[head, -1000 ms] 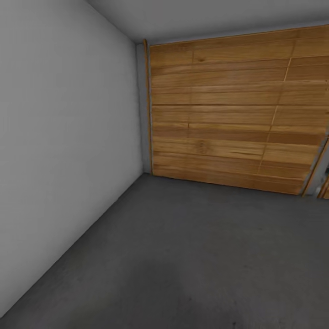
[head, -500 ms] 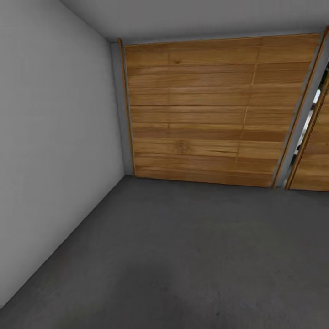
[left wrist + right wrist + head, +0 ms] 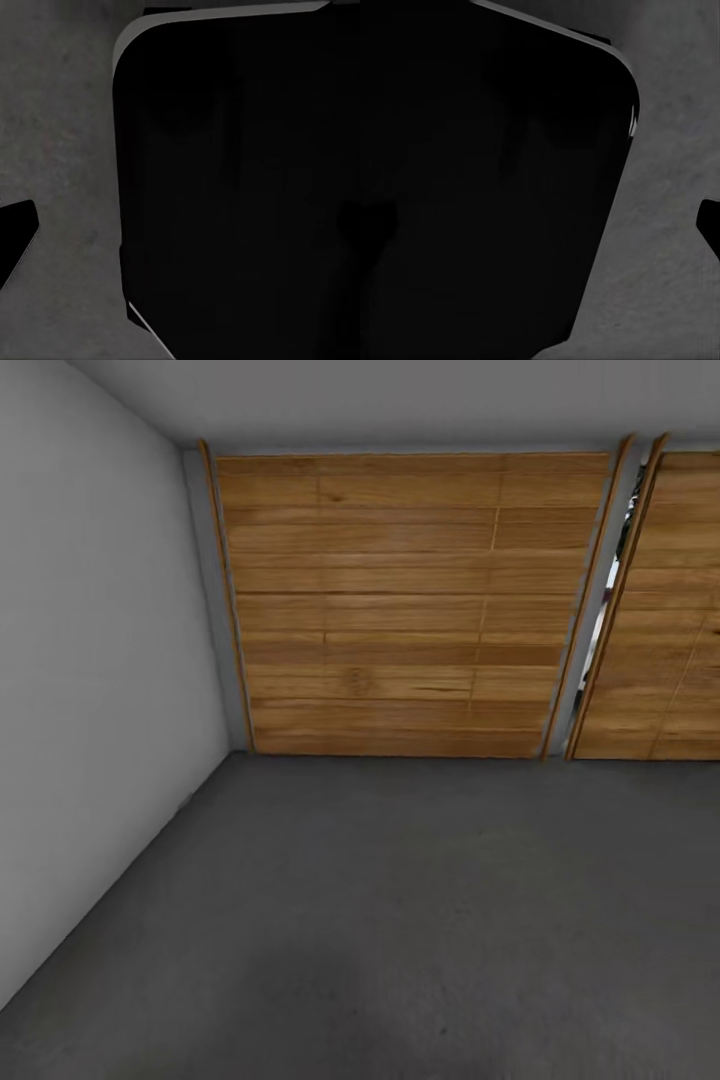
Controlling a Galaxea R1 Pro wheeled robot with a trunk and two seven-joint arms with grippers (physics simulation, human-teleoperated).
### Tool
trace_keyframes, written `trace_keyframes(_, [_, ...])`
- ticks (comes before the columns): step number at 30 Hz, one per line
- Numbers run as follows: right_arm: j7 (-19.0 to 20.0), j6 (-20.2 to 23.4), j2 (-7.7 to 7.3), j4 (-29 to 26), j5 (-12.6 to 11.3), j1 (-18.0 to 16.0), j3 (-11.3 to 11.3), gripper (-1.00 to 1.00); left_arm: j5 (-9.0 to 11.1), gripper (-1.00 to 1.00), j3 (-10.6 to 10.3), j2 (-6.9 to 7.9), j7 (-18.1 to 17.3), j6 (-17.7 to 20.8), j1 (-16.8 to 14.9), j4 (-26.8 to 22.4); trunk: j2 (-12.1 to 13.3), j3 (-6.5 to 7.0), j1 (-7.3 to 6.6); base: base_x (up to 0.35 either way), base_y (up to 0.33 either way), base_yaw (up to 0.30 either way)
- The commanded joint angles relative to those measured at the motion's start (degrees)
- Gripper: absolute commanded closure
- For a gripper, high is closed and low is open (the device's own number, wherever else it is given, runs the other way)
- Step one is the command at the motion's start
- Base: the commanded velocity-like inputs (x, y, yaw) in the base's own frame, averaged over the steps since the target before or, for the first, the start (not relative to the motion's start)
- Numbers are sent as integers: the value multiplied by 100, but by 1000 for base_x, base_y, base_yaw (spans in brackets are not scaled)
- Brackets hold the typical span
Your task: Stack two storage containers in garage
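Observation:
I am in the garage, and the two storage containers are out of view. The head view looks over the dark grey concrete floor (image 3: 400,920) toward a wide wooden plank door (image 3: 400,605). In the left wrist view a black tip (image 3: 15,236) juts in over the floor (image 3: 60,135) beside a large black rounded body panel (image 3: 240,187). The right wrist view has a similar black tip (image 3: 711,225) beside the same kind of panel (image 3: 487,180). Neither picture lets me judge how the jaws stand.
A plain pale grey wall (image 3: 100,690) runs along the left and meets the door at the corner. A second wooden panel (image 3: 660,610) stands at the right, with a narrow gap (image 3: 600,610) between it and the door.
The whole head picture has slid left, so the camera has turned right. The second wooden panel and the gap beside it have come further into view.

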Motion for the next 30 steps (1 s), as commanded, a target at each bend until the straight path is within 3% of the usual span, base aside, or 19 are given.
trace_keyframes(1, [3,-22,1,4,-61,-1,47,-100,1,-100,-2,1,1,-6,-1,-1,-2,-2,0,0,0,-282])
trace_keyframes(30, [3,-22,1,4,-65,-1,47,-100,1,-100,-2,1,1,-8,-1,-1,-2,30,0,0,0,-282])
